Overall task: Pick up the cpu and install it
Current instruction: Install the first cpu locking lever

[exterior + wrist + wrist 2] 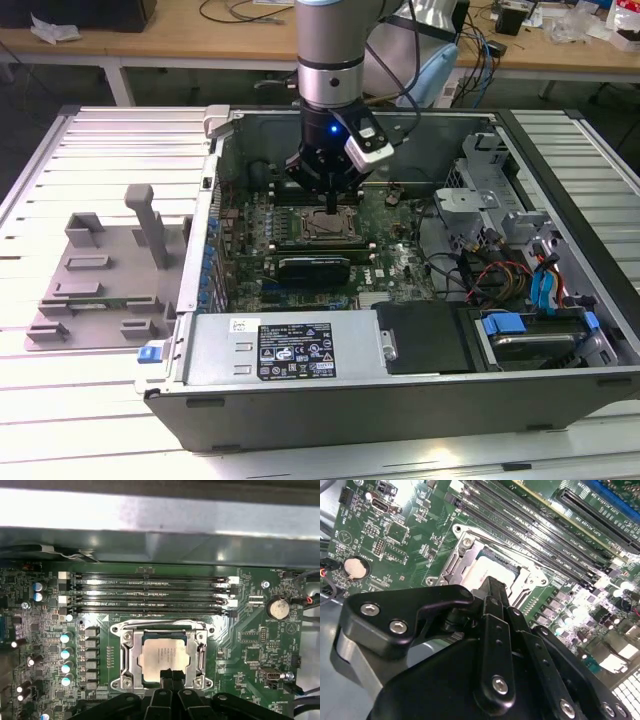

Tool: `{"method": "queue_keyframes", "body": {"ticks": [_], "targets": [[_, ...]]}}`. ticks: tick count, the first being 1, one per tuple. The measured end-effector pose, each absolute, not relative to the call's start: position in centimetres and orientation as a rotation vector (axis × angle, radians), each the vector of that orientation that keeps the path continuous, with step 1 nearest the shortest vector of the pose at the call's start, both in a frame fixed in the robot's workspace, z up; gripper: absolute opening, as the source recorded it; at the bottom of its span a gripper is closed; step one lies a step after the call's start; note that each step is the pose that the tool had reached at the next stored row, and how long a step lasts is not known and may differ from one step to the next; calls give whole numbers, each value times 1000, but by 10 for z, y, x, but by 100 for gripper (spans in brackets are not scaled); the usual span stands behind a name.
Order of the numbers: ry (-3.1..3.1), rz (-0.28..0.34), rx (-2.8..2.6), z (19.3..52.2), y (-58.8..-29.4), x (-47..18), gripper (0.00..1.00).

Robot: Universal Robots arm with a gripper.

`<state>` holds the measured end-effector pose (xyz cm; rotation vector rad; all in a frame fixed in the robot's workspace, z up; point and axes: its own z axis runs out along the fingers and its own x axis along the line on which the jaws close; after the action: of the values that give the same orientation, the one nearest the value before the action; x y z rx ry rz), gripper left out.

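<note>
The cpu (pixel 167 656) lies flat in the motherboard socket (pixel 131 652), metal top up, square to its frame. The arm stands vertical over the open computer case (pixel 400 395), its gripper (pixel 331 208) pointing straight down, jaws clenched together just above the chip's edge.

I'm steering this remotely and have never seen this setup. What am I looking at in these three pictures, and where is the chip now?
The exterior view shows one robot arm reaching down into an open computer case that lies on a slatted metal table. A grey fixture block sits on the table at the exterior view's left. The two wrist views come from cameras riding on the arm, looking down past its black gripper at the green motherboard. In both wrist views the cpu lies flat inside its metal socket frame, beside the memory slots. The gripper's tips sit at the cpu's edge, close together.
</note>
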<state>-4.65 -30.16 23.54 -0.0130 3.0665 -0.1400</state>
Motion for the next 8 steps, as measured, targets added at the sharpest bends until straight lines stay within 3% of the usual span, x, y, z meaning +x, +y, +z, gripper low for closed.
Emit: {"method": "queue_keyframes", "body": {"ticks": [8], "targets": [[3063,-140,-13,237,-304,-50,11]]}}
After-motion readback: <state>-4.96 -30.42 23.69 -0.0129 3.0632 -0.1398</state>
